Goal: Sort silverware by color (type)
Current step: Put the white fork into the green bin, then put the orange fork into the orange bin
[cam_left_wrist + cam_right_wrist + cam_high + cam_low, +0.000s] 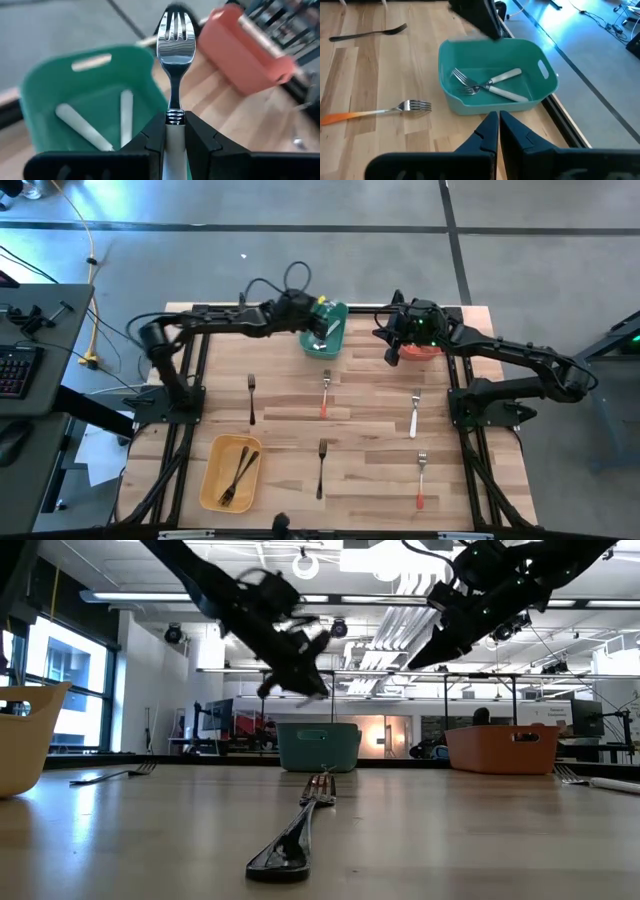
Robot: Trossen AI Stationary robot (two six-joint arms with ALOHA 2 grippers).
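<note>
My left gripper [175,122] is over the green bin [326,332] at the table's far edge, shut on a white-handled metal fork [175,37]. Two more white-handled forks [490,85] lie inside that bin. My right gripper [498,120] hovers shut and empty beside the red bin [424,348], on its left. On the table lie two black forks [252,398] [321,468], two red-handled forks [326,393] [421,480] and a white-handled fork [416,415]. The yellow bin [212,480] holds two black forks [238,472]. My left gripper pinches the fork between its two fingers on the white handle [174,132], just behind the ringed metal neck. The fork runs forward along the fingers, tines [176,22] pointing away from the wrist. It is lifted clear, above the green bin's edge.
The green and red bins stand side by side at the far edge, with a gap of bare wood between them. The arms' dark base frames run along both table sides. Loose forks are scattered over the middle and the near right of the table.
</note>
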